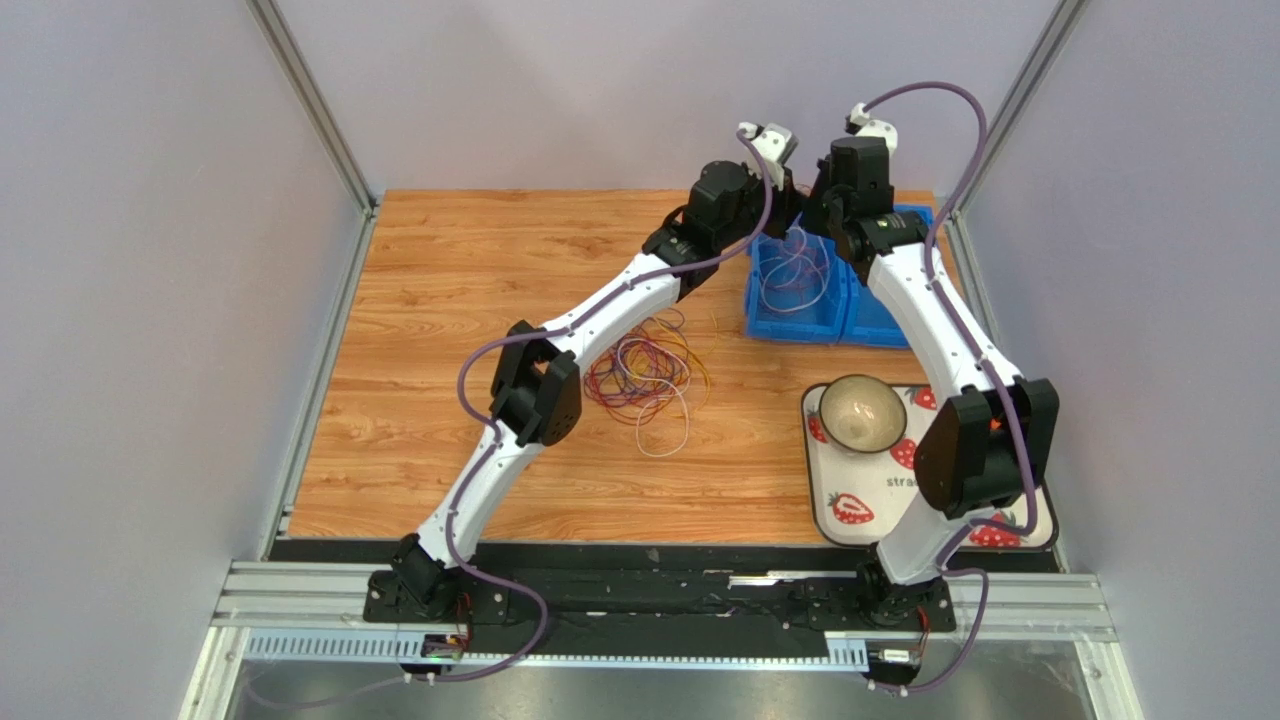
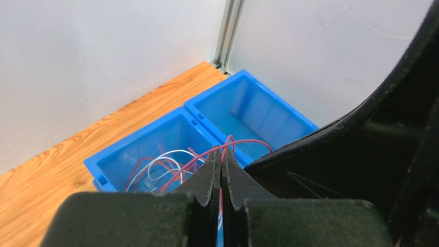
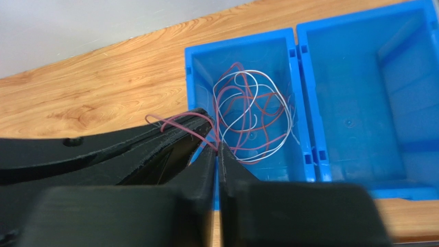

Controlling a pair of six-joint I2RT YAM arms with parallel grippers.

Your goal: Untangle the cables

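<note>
A loose tangle of red, purple, orange, yellow and white cables (image 1: 643,375) lies on the wooden table between the arms. More red and white cables (image 3: 252,113) lie in the left blue bin (image 3: 239,43). Both grippers meet tip to tip above that bin. My left gripper (image 2: 221,154) is shut on a thin red cable (image 2: 247,141), which arcs over to the other gripper. My right gripper (image 3: 216,146) is just starting to open, with the same red cable between its tips. A small red loop (image 3: 170,121) lies over the left gripper's black fingers (image 3: 154,141).
A second blue bin (image 3: 360,77) without cables stands right of the first, near the back right frame post. A bowl (image 1: 861,413) sits on a strawberry-print tray (image 1: 842,503) at the front right. Grey walls close in the table on three sides.
</note>
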